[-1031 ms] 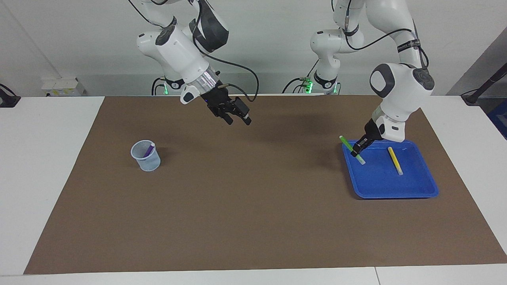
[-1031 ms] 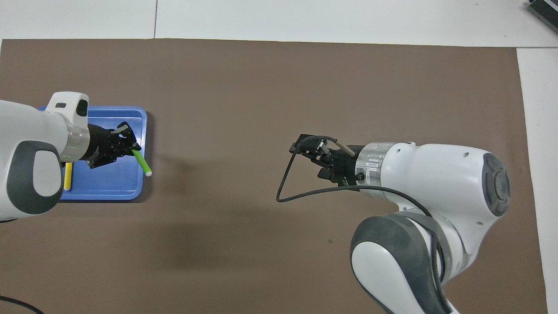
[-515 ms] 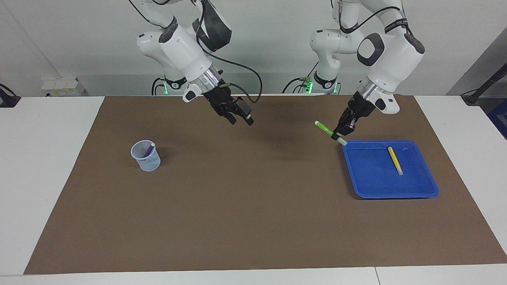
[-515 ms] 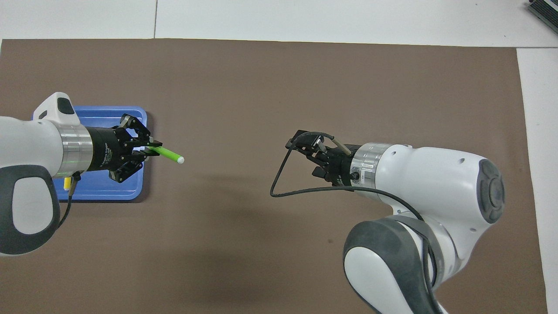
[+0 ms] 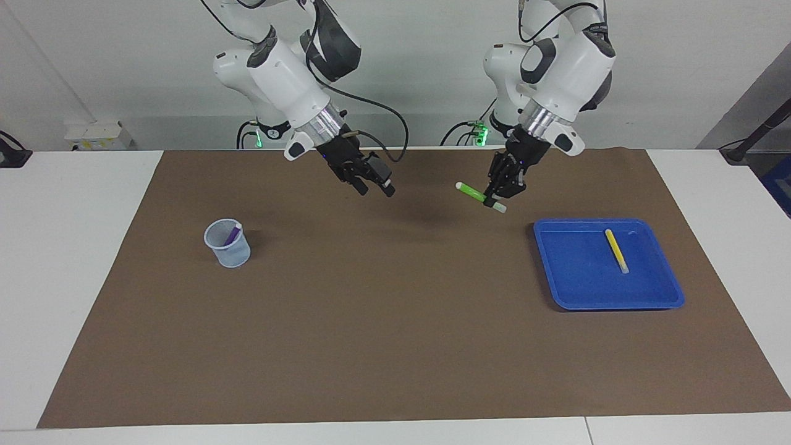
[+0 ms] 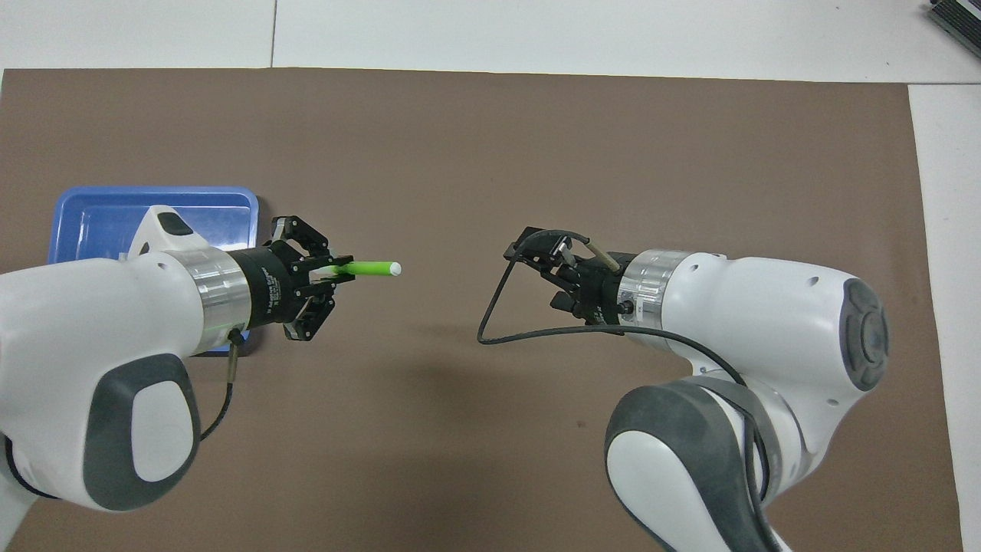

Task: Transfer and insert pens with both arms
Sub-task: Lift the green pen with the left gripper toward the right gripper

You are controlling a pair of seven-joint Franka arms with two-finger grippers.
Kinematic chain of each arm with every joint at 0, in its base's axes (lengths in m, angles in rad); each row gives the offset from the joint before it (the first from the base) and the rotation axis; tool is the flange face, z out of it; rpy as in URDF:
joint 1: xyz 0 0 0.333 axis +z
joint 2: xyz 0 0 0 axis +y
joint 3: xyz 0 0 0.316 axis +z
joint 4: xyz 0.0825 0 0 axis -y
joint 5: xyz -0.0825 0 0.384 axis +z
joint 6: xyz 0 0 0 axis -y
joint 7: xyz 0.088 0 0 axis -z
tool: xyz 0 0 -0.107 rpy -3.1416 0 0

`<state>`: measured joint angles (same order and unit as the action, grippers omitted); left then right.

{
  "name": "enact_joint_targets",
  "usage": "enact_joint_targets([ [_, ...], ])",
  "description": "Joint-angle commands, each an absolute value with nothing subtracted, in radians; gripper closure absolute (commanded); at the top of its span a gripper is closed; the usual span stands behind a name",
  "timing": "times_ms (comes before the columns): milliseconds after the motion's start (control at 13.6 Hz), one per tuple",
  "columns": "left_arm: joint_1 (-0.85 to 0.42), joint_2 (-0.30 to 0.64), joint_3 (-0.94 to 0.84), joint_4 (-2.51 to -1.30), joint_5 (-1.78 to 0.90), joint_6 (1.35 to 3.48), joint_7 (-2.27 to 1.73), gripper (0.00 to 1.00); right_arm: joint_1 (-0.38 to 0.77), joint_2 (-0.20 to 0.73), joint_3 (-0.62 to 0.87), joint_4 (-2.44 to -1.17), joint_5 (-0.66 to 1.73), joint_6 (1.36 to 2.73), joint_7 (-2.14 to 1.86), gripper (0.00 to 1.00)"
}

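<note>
Currently, item one: green pen (image 5: 480, 196), held in the air by the left gripper (image 5: 498, 199), over the bare brown mat (image 5: 395, 346) between the blue tray (image 5: 673, 295) and the right gripper (image 5: 374, 187). I judge it light, rigid and smooth-barrelled, so liable to slip or pivot if pinched near an end. The left fingers are clamped on it close to one end, leaving most of the barrel free, pointing away from the tray; that free barrel is where I would have the right gripper take hold.

Item two: right gripper, fingers spread wide, holding nothing, waiting over the mat well away from the tray.

Item three: yellow pen (image 5: 616, 250), lying flat in the tray.

Item four: purple pen (image 5: 232, 235), standing in the plastic cup (image 5: 228, 244), far from the tray toward the right arm's end of the surface.

Change noted: a second ago the green pen was at the tray's rim; it has since been lifted clear and carried off the tray.
</note>
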<state>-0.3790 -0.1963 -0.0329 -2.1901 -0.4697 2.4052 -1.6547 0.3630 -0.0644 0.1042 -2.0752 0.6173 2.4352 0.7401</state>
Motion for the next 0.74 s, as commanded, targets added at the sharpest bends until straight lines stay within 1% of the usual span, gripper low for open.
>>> enact_joint_targets([
  [0,-0.448,-0.233,-0.018,-2.255,-0.486,2.496,-1.784,1.00,0.359,-0.061,0.106,-2.079,0.649,2.456,0.736,0.11],
  [147,-0.469,-0.241,-0.023,-2.282,-0.486,2.543,-1.877,1.00,0.374,-0.054,0.106,-2.063,0.692,2.462,0.736,0.12],
  [295,-0.471,-0.253,-0.047,-2.302,-0.482,2.548,-1.875,1.00,0.437,-0.054,0.106,-2.065,0.698,2.531,0.756,0.12],
  [663,-0.471,-0.259,-0.066,-2.304,-0.483,2.551,-1.893,1.00,0.508,-0.041,0.107,-2.060,0.696,2.641,0.819,0.12],
])
